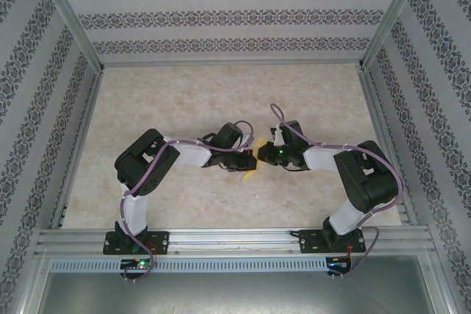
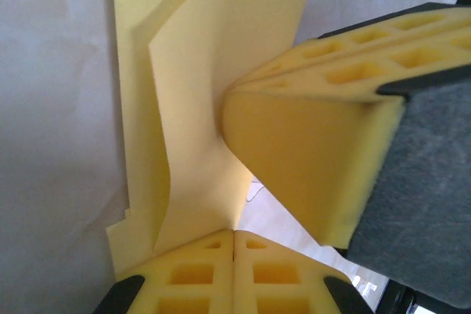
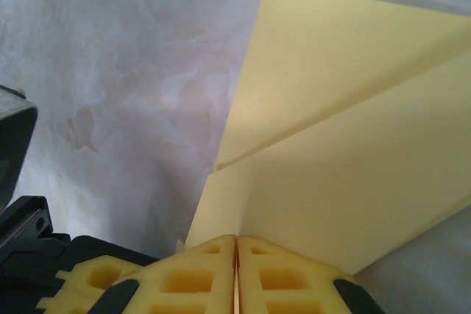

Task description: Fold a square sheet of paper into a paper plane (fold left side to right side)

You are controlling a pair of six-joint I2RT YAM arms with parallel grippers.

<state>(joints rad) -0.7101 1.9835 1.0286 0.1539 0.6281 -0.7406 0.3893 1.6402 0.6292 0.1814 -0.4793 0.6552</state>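
**A:** Both arms reach in to the middle of the table (image 1: pixel 184 101), wrists nose to nose, with the yellow paper (image 1: pixel 248 173) right between them.

**B:** From the left wrist camera, the left gripper (image 2: pixel 234 244) has its jaws pressed flat together. The sheet rises straight out of the seam between its yellow pads (image 2: pixel 193 276), so that's a firm pinch on the paper's near edge.

**A:** Same story on the other side. The right gripper (image 3: pixel 236 249) has no gap between its jaws, and the paper fans out from the seam there too.

**B:** So each one has a grip on the sheet, from opposite sides.

**A:** And they're close. In the left wrist view, one of the right gripper's fingers (image 2: pixel 294 152) comes in from the right, its tip touching the paper just above the left gripper's own pinch.

**B:** The paper isn't a flat single sheet. The right wrist view shows two layers, with a straight slanted edge of the upper layer crossing the lower one and a sharp corner at the top.

**A:** From the left wrist, one flap stands up off the layer behind it and curves toward the pinch.

**B:** Does the far edge touch the table?

**A:** Can't tell from here. From above, the wrists cover most of the sheet, and only a yellow sliver shows below them, with patterned walls (image 1: pixel 221 16) all round.
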